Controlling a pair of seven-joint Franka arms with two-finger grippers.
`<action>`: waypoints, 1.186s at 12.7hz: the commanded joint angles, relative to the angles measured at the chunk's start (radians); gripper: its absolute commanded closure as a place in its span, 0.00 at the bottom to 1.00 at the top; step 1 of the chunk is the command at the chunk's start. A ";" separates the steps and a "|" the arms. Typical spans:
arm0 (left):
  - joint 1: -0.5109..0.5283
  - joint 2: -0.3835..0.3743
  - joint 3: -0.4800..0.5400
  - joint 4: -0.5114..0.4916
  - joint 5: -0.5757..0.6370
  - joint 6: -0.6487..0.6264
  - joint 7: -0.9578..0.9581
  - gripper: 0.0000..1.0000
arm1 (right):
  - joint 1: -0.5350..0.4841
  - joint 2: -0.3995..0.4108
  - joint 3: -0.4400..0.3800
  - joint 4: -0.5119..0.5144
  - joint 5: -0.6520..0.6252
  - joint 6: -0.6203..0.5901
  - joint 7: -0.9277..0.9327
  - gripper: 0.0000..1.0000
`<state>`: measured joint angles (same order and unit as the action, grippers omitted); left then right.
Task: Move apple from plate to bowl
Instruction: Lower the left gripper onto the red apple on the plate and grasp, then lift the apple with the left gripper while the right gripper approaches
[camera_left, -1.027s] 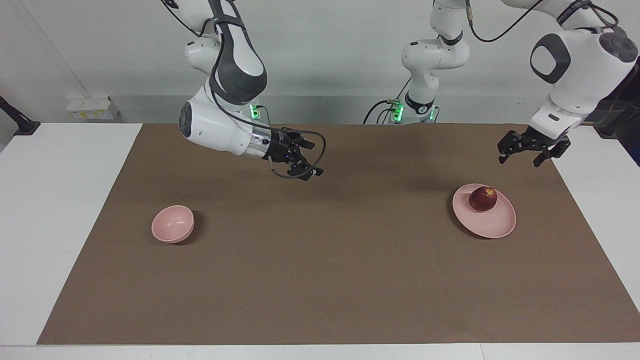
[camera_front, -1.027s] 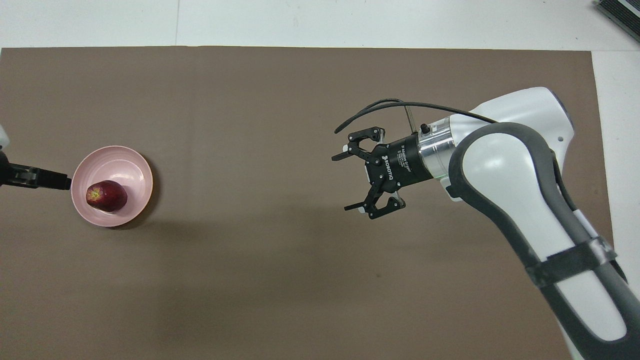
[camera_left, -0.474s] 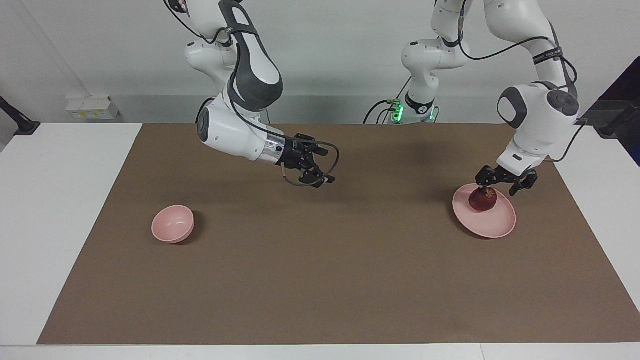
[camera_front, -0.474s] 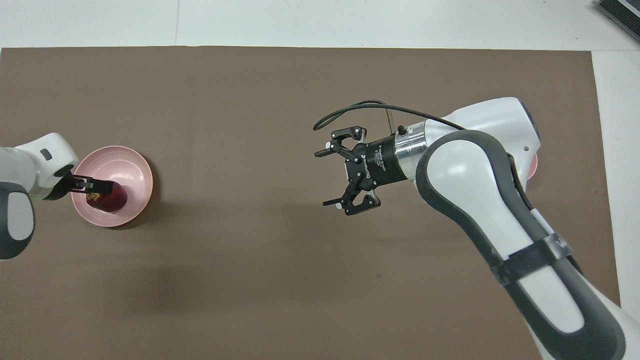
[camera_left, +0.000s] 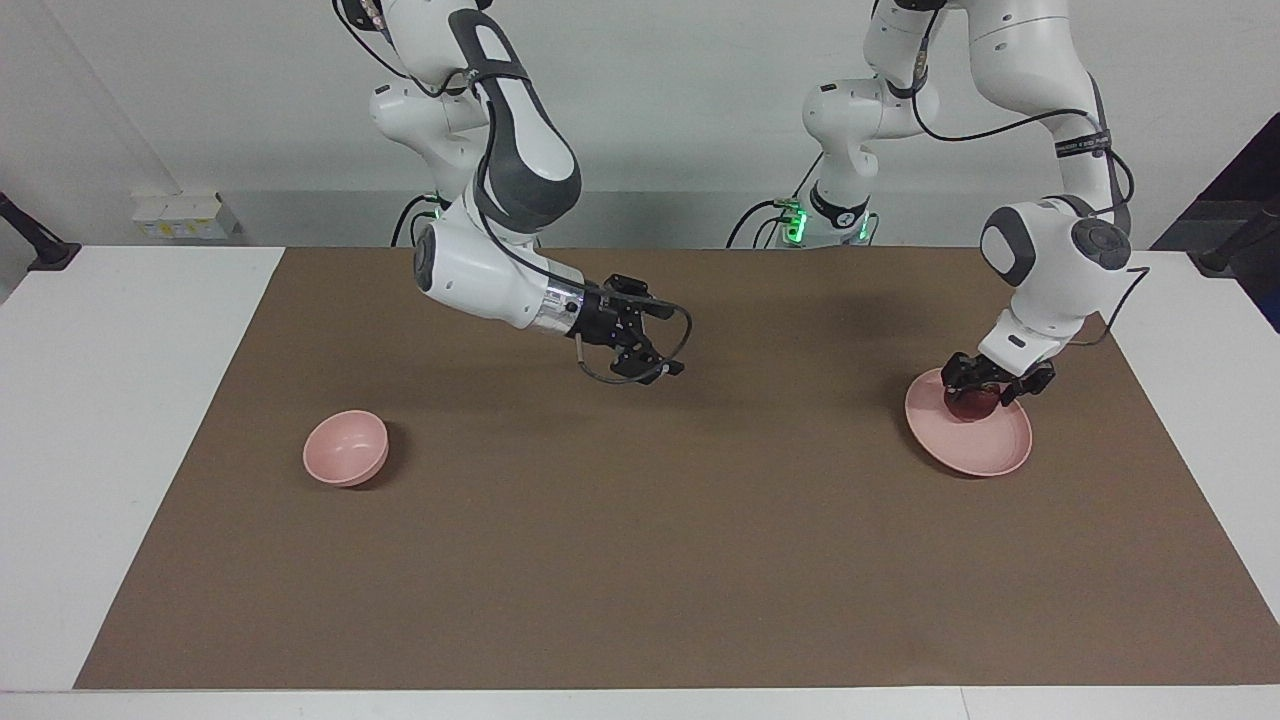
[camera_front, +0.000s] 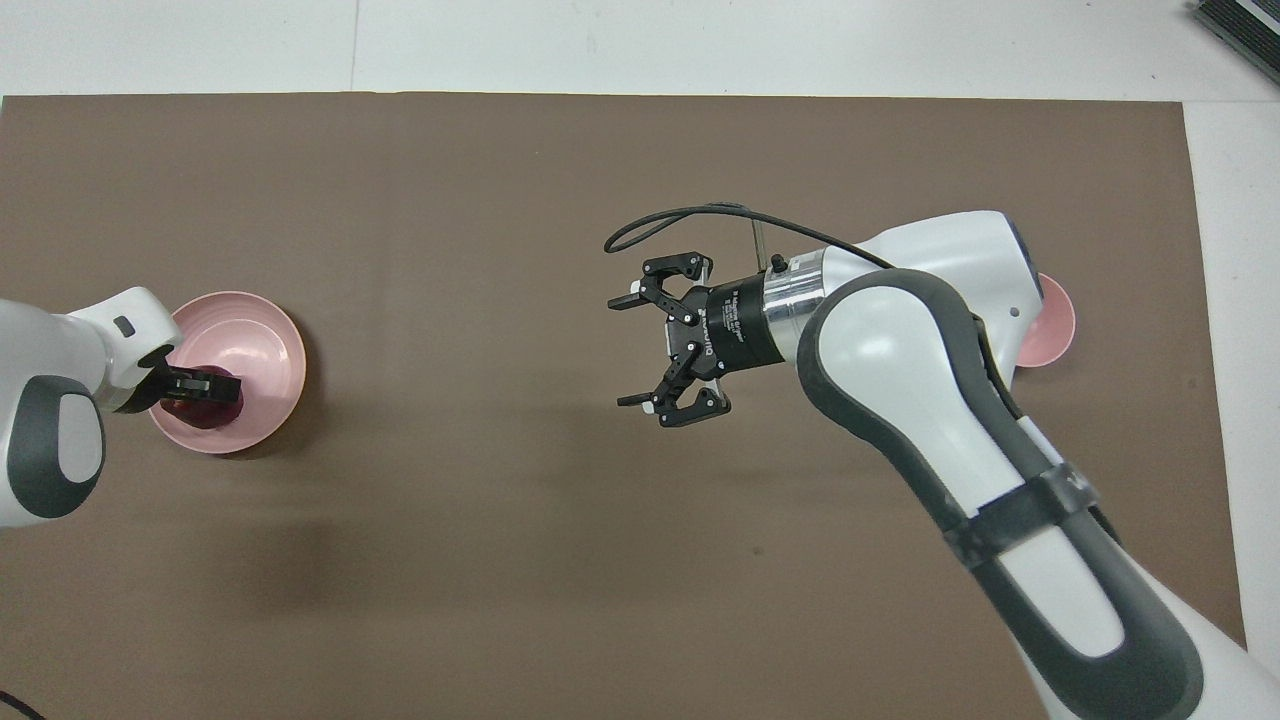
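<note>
A small dark red apple (camera_left: 968, 404), mostly hidden, sits on a pale pink plate (camera_left: 985, 447); the deep bowl (camera_left: 345, 447) looks matching pink, the mat (camera_left: 640, 520) plain brown.

Facing view: high camera across the table (camera_left: 100, 420) from the robots, looking down at them; both arm bases stand at the top edge against a pale wall.
Facing coverage: the whole brown mat (camera_left: 660, 560), with white table margins at both ends.
Overhead view: camera high above the robots' end, looking forward and steeply down; arms enter from the left edge and the bottom right corner.
Overhead coverage: tighter, the mat (camera_front: 480, 560) fills nearly the whole frame.
Shared: mat, plate (camera_left: 985, 452) (camera_front: 265, 345), bowl (camera_left: 345, 448) (camera_front: 1052, 325), seen half a turn apart.
</note>
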<state>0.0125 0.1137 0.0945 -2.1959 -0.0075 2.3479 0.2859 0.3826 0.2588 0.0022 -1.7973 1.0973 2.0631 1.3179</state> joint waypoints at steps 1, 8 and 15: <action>-0.003 -0.025 -0.004 -0.033 0.006 0.019 0.010 0.84 | 0.025 -0.009 -0.001 -0.014 0.024 0.035 0.021 0.00; -0.005 -0.020 -0.004 -0.024 0.006 0.019 0.010 0.97 | 0.025 -0.019 0.001 -0.022 0.116 0.025 0.060 0.00; 0.001 -0.005 -0.004 0.011 0.006 0.022 0.009 1.00 | 0.090 -0.015 0.002 -0.025 0.139 0.124 0.089 0.00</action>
<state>0.0101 0.1109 0.0897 -2.1932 -0.0075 2.3585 0.2875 0.4531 0.2573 0.0025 -1.8030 1.2144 2.1492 1.3880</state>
